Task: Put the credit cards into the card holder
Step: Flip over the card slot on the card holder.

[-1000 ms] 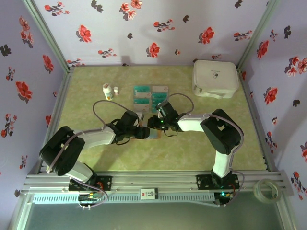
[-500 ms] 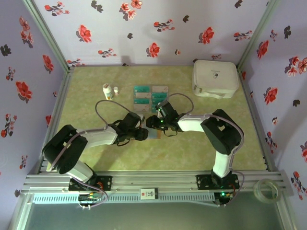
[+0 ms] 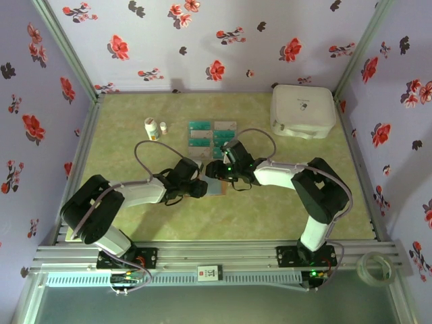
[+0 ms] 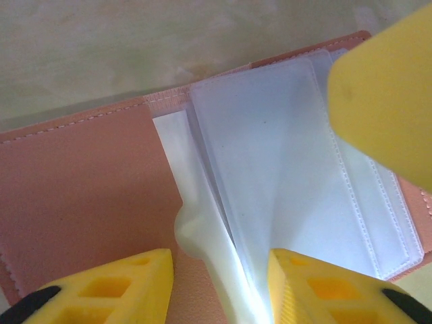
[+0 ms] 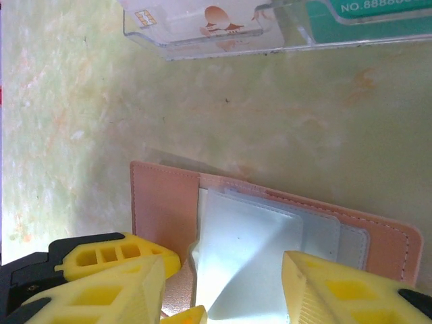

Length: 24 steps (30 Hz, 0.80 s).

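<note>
My left gripper point(image 4: 217, 270) has its fingers apart, straddling a lifted clear sleeve point(image 4: 270, 202) of the card holder point(image 4: 81, 189), which lies open mid-table. My right gripper point(image 5: 226, 270) is spread too, over the same sleeves. Credit cards point(image 3: 212, 135) lie in rows just beyond. White case point(image 3: 302, 111) sits far right.

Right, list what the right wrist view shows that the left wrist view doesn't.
The right wrist view adds two credit cards at its top edge, one pale, one teal, lying apart from the card holder. The left wrist view adds a closer look at the clear sleeves, fanned apart. Both share the open card holder, with the left gripper and right gripper open over it.
</note>
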{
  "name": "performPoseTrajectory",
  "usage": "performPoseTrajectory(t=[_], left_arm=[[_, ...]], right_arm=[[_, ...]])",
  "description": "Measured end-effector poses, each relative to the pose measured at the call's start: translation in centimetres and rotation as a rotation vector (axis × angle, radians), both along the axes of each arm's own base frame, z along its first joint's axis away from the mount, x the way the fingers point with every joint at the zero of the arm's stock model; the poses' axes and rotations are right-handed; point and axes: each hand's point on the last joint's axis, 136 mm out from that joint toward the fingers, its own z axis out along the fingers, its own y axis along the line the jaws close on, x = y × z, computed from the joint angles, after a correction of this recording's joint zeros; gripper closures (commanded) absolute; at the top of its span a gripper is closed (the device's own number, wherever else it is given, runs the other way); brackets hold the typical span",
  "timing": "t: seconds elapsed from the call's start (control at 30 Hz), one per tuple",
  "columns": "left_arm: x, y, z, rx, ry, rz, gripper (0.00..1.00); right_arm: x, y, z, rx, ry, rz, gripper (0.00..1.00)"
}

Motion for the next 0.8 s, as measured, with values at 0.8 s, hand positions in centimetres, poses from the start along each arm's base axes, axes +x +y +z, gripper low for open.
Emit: performPoseTrajectory(t=[0.8], left_arm=[[0.0, 0.0, 0.0, 0.000, 0.000, 0.000, 0.58]], right_arm=[[-0.5, -0.1, -2.0, -0.013, 0.034, 0.010, 0.52]])
